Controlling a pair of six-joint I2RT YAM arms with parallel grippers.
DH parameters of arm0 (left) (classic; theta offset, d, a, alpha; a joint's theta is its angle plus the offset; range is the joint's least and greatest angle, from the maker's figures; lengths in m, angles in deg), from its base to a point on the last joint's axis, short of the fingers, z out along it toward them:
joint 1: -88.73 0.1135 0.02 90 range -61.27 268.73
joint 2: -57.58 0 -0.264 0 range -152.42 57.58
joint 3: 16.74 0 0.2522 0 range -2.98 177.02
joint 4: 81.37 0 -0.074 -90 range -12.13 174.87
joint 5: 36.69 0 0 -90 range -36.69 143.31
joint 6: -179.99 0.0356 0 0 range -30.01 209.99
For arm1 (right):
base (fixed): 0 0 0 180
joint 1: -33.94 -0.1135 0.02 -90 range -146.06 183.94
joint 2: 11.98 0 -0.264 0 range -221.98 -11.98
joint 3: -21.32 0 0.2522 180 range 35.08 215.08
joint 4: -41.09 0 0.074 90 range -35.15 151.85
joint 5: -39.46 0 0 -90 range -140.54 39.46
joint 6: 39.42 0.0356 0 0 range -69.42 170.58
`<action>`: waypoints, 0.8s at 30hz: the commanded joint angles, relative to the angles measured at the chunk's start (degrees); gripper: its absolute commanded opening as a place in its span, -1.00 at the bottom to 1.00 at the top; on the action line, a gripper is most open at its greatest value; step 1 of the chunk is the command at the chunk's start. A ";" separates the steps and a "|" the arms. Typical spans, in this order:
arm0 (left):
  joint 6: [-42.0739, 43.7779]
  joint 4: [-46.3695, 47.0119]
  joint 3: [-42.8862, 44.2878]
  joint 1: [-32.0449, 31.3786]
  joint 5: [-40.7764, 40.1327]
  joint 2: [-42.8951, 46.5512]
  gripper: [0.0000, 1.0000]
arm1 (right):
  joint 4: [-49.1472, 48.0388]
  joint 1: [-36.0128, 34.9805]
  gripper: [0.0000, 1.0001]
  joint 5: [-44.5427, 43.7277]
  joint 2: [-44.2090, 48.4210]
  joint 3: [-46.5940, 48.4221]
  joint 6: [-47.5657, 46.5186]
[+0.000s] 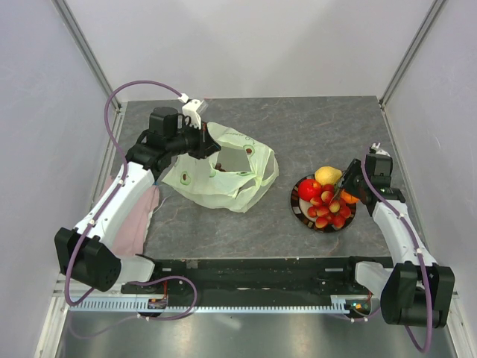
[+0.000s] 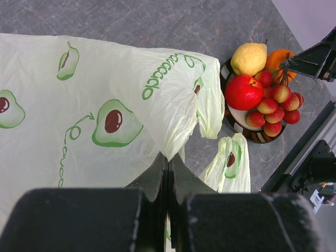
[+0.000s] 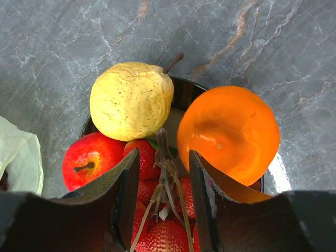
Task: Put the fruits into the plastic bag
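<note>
Overhead and wrist views share, seemingly, the plate (image 1: 294, 206).

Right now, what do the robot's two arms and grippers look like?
The left arm and right arm have white links, black joint housings, and a purple cable looping along each. The left gripper and right gripper have black, tapered fingers.

Place: I see a robotics lab cell | Evidence: white panels (image 1: 246, 45) and aluminium posts (image 1: 84, 52) around the grey counter (image 1: 313, 127), cabled arms (image 1: 119, 201) bolted at its near edge
</note>
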 commanded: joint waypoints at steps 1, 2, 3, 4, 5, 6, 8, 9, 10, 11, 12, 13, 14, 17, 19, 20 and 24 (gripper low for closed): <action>-1.49 1.95 0.43 -0.12 1.91 0.99 -0.97 | -3.30 0.19 -0.01 1.10 -0.33 -0.37 -1.15; -1.49 1.95 0.43 -0.12 1.91 1.08 -0.97 | -3.56 0.19 0.00 1.28 -0.86 -0.46 -1.06; -1.49 1.95 0.43 -0.12 1.91 1.08 -0.97 | -3.92 0.19 -0.01 1.45 -1.04 -0.46 -0.97; -1.49 1.87 0.43 -0.20 1.91 1.08 -0.97 | -4.18 0.19 -0.03 1.71 -1.21 -0.55 -0.97; -1.40 1.95 0.43 -0.12 1.82 1.08 -0.97 | -4.18 0.19 -0.03 1.72 -1.65 -0.55 -1.06; -1.40 1.95 0.43 -0.12 1.82 1.17 -0.97 | -4.36 0.19 -0.06 1.63 -1.57 -0.55 -1.06; -1.31 1.87 0.43 -0.12 1.64 1.08 -0.97 | -4.36 0.19 -0.10 1.54 -1.83 -0.46 -1.50; -1.31 1.87 0.43 -0.12 1.73 1.17 -0.97 | -4.45 0.19 -0.16 1.63 -1.83 -0.38 -1.59; -1.40 1.95 0.43 -0.12 1.73 1.26 -0.97 | -4.45 0.19 -0.19 1.72 -2.09 -0.38 -1.68; -1.23 1.87 0.43 -0.12 1.73 1.17 -0.97 | -4.53 0.11 -0.25 1.80 -2.01 -0.38 -2.02; -1.22 1.87 0.43 -0.12 1.73 1.17 -0.97 | -4.36 0.19 -0.44 2.07 -1.92 -0.38 -2.20; -1.22 1.87 0.43 -0.12 1.73 1.26 -0.97 | -4.27 0.19 -0.51 2.33 -1.66 -0.29 -2.29; -1.22 1.87 0.34 -0.12 1.64 1.17 -0.97 | -3.92 0.19 -0.55 2.77 -1.39 -0.29 -2.38; -1.22 1.95 0.43 -0.12 1.73 1.26 -0.97 | -2.96 0.19 -0.63 3.12 -0.34 -0.29 -2.73; -1.22 1.95 0.43 -0.12 1.82 1.17 -0.97 | -2.52 0.19 -0.74 3.39 0.54 -0.20 -2.82; -1.22 1.87 0.43 -0.20 1.91 1.17 -0.97 | -1.90 0.19 -0.78 3.56 0.72 -0.20 -2.82; -1.22 1.95 0.43 -0.12 2.08 1.34 -0.97 | -0.67 0.19 -0.94 4.35 2.30 -0.03 -3.08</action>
